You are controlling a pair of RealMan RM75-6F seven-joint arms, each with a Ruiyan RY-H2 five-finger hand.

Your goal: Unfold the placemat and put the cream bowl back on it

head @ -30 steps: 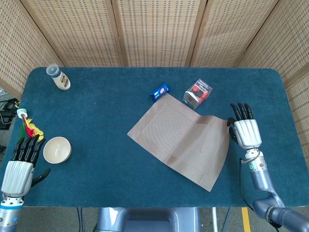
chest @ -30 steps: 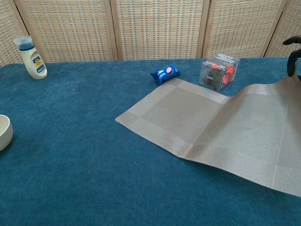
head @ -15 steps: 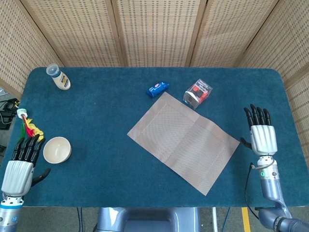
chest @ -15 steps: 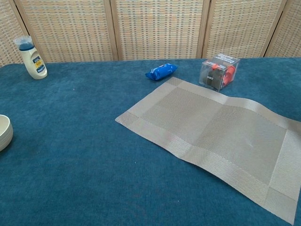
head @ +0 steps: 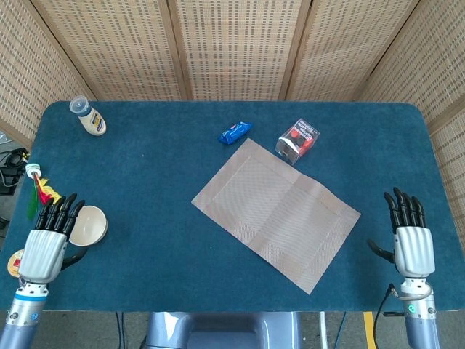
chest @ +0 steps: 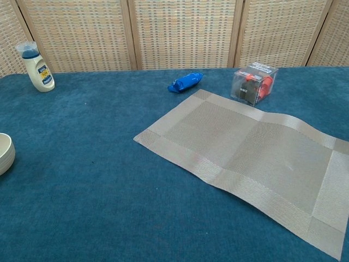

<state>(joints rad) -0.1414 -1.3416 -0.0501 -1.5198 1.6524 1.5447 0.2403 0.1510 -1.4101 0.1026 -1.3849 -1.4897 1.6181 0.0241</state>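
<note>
Beige placemat (head: 277,213) flat | head only — left hand (head: 45,246), right hand (head: 411,243)

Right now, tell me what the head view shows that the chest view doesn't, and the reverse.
Only the head view shows the left hand beside the cream bowl, the right hand apart from the placemat, and a colourful item at the table's left edge. The chest view adds nothing extra, and cuts the bowl at its frame edge. Both share the flat placemat, bowl, blue packet, clear box and white bottle.
</note>
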